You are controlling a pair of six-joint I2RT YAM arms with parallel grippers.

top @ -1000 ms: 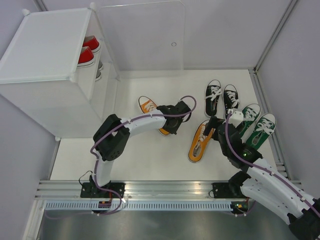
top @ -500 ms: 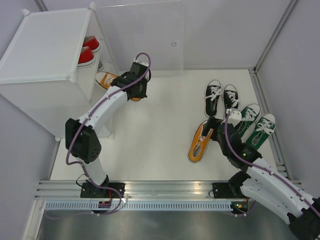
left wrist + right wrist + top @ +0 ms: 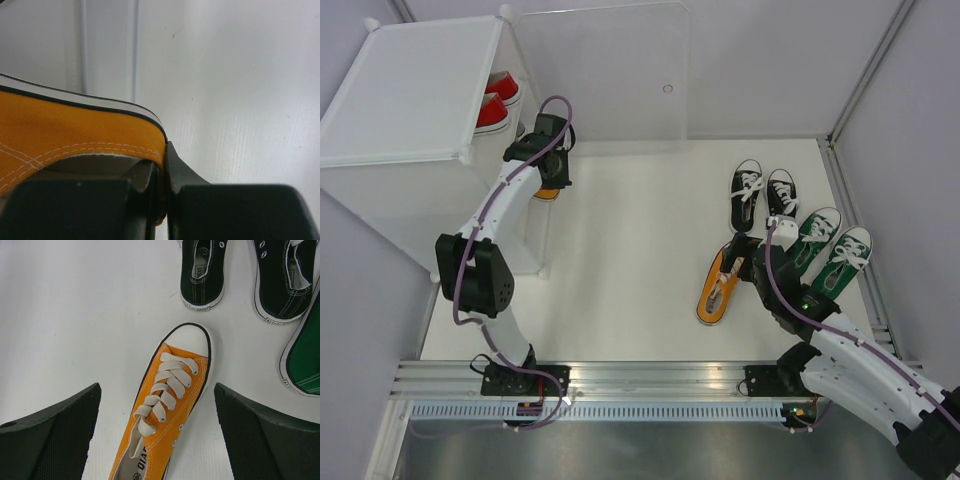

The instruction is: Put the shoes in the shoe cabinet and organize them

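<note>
Looking down from the top external camera, you have the left gripper [image 3: 552, 178] at the open front of the shoe cabinet [image 3: 410, 90] in the upper left of the frame, pinching an orange sneaker [image 3: 548, 192] that shows just below the wrist. Red sneakers [image 3: 495, 100] sit inside the cabinet above it. The clear door panel [image 3: 605, 70] stands open at top centre. At right of centre your right gripper [image 3: 740, 268] hangs over the other orange sneaker [image 3: 715, 295], which lies on the white floor [image 3: 620, 260]. The black pair [image 3: 760, 190] lies above it and the green pair [image 3: 830, 250] to its right.

On the left wrist camera, the gripper [image 3: 162, 170] is pressed together on the orange sneaker's [image 3: 75, 135] canvas side wall, with the white sole edge running along the top. Behind it is a plain white surface; you cannot tell which part of the cabinet it is.

On the right wrist camera, the gripper [image 3: 156, 405] is spread wide, one of its fingers [image 3: 50, 440] in each lower corner. The other orange sneaker [image 3: 170, 405] lies between them, toe cap toward the top and clear of both. The black pair's [image 3: 202, 270] heels show along the top edge, and one green sneaker [image 3: 305, 360] shows at the right edge.
</note>
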